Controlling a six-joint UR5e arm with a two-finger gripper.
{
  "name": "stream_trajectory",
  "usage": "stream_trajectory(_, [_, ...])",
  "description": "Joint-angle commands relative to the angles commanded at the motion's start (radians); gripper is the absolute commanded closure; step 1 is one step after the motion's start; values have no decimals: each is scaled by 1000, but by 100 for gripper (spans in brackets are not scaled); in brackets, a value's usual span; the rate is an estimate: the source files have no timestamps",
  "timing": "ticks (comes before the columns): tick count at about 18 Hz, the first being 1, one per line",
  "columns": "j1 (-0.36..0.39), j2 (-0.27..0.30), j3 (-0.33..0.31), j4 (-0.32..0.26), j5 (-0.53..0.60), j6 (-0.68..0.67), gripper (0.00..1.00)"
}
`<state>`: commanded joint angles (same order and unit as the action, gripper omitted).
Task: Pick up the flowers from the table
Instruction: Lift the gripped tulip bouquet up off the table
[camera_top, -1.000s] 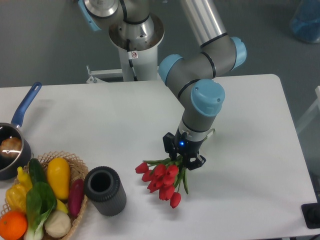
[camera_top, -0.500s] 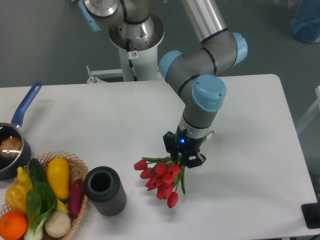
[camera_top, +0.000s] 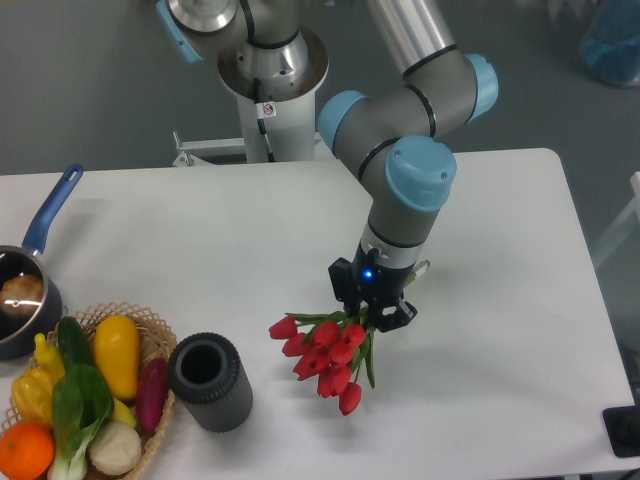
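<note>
Slowly, over that last second, the claw had drifted a little to the right and upward, and the flowers had gone along with it, the red heads shifting as one clump rather than staying put on the tabletop. From where I stood that read as a grip that had taken: the claw was clenched on the stems, just where the green gathers above the blooms, with its small blue light glowing above. I judged the lift to be under way but barely begun, because the lowest tulip hung close over the white surface and I could not tell whether it was quite clear of it.

The bunch itself looked full and tidy, roughly nine red tulips fanned down and to the left of the claw, one long leaf trailing beside them and a single head drooping lowest. Any tie around the stems was hidden behind the claw. The bunch hung right of the dark cylinder, well apart from the wicker basket of vegetables and the blue-handled pan.
</note>
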<state>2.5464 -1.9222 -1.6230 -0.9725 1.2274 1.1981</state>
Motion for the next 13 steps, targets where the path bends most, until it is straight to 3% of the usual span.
stream_trajectory(8, [35,31,31,0,-88,-12,67])
stream_trajectory(13, [64,40,74,3,-251,-96,67])
